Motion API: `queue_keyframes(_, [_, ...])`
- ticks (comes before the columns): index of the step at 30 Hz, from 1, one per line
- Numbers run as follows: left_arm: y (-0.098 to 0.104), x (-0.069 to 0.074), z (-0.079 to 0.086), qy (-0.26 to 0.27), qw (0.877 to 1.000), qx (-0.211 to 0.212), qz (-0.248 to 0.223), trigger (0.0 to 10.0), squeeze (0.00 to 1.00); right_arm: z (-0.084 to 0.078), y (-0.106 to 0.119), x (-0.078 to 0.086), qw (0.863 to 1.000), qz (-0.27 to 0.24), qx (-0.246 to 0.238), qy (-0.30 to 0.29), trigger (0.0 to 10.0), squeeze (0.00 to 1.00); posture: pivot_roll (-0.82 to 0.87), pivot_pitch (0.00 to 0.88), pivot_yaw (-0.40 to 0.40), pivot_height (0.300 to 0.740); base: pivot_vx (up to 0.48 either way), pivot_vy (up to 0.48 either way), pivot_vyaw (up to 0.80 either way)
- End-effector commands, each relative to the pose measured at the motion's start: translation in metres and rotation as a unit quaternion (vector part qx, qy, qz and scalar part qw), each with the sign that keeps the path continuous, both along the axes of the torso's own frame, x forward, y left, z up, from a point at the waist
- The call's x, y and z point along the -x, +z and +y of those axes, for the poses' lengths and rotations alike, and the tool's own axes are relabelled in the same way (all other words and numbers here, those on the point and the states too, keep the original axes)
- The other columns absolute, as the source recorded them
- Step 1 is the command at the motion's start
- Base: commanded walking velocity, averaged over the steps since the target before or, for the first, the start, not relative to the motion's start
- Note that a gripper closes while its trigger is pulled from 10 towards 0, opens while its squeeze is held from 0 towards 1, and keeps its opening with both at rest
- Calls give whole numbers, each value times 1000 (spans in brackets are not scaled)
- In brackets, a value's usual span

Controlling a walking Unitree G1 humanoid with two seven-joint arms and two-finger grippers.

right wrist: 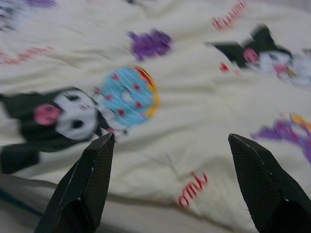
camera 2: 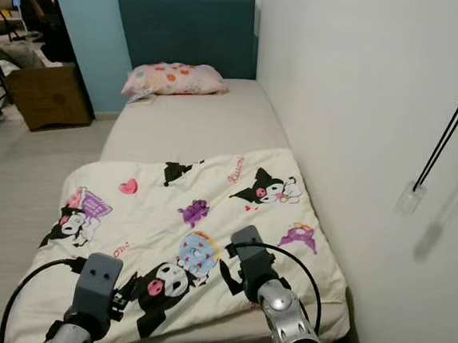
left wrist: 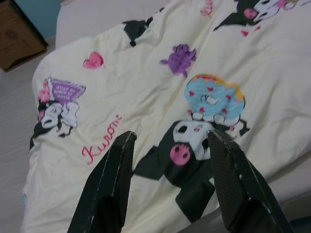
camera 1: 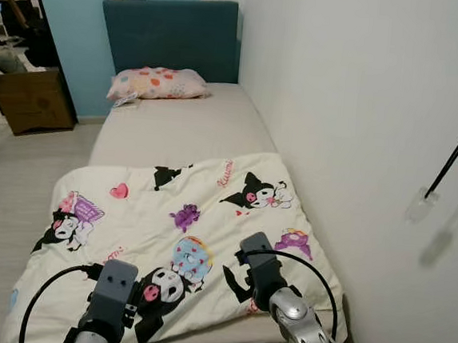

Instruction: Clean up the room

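A cream blanket (camera 1: 210,202) printed with cartoon characters lies spread over the near half of the bed (camera 1: 185,123). A pink spotted pillow (camera 1: 156,82) rests at the head, by the dark blue headboard (camera 1: 173,34). My left gripper (left wrist: 171,136) hovers open over the blanket's near edge, above a black-and-white character print. My right gripper (right wrist: 171,138) is open too. It hangs over the blanket near the blue doughnut print (right wrist: 129,94), close to the bed's foot. Neither one holds anything.
The bed's right side runs along a white wall (camera 1: 363,111), where a black cord with a white plug (camera 1: 421,206) hangs. A brown box (camera 1: 33,100) stands on the pale floor (camera 1: 10,192) to the left of the bed.
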State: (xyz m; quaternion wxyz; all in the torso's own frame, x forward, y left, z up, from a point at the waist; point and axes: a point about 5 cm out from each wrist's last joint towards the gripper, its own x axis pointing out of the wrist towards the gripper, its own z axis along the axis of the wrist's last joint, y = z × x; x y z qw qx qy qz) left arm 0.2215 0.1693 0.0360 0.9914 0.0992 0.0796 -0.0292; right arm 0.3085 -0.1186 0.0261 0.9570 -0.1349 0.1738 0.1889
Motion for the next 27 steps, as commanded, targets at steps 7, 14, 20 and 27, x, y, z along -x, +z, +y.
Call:
queue_keyframes(7, [4, -9, 11, 48, 998, 18, -20, 10000, 0, -24, -8, -4, 982, 45, -54, -178, 10000, 0, -80, 0, 35, 631, 0, 0, 0])
queue_keyframes(14, [5, -16, 9, 36, 999, 22, -30, 10000, 0, -32, -25, 7, 973, 103, -49, -201, 10000, 0, -81, 0, 34, 631, 0, 0, 0])
queue_keyframes(20, [4, -16, 10, 24, 999, 15, -27, 10000, 0, -34, -32, 11, 968, 139, -54, -201, 10000, 0, -80, 0, 27, 631, 0, 0, 0])
queue_keyframes(27, [4, -13, 12, 27, 999, 11, -28, 10000, 0, -26, -26, 4, 975, 131, -57, -170, 10000, 0, -78, 0, 16, 611, 0, 0, 0])
